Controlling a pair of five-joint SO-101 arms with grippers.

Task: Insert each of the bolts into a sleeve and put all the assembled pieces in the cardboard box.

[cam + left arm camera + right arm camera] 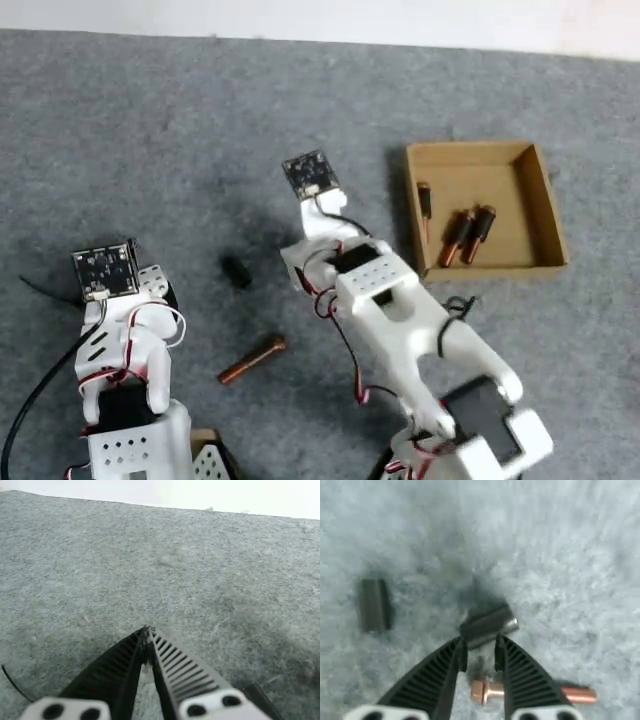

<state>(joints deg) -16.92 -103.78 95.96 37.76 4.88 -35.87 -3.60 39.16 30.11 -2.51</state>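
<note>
Just beyond the right end effector, slightly parted, empty: dark sleeve

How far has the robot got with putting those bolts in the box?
Done: three copper-and-black pieces lie in the cardboard box; at least two look like sleeved bolts. In hand: the right gripper has its fingers slightly apart at a dark metal sleeve, seemingly not gripping it. Left: two loose copper bolts and a second black sleeve lie on the grey felt table; the left gripper is shut, empty.
</note>
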